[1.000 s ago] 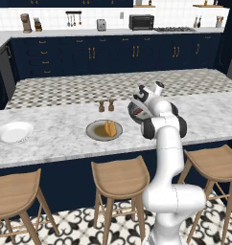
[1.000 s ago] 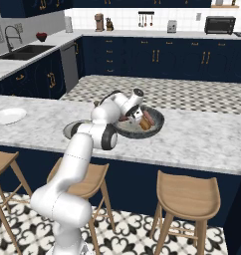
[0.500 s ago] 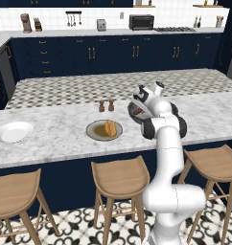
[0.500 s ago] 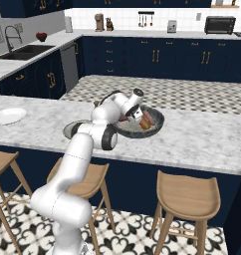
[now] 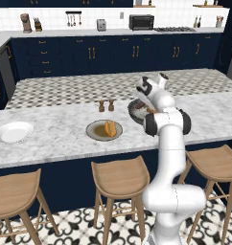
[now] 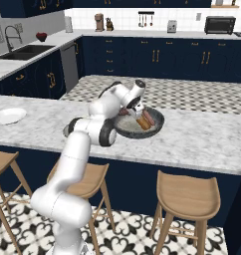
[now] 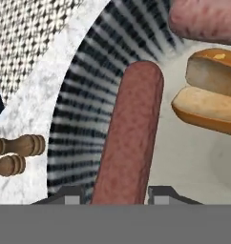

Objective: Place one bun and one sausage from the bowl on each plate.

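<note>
The dark-grey bowl sits on the island counter and holds a bun and sausages. My gripper reaches down into the bowl's left side. In the hand view my gripper is shut on a sausage that lies against the bowl's ribbed wall, one fingertip tight on each side. A second sausage and the split bun lie beyond. The beige plate carries a bun. The white plate at the far left is bare.
Two small wooden shakers stand behind the beige plate. Wooden stools line the island's near side. The white plate lies far left along the counter.
</note>
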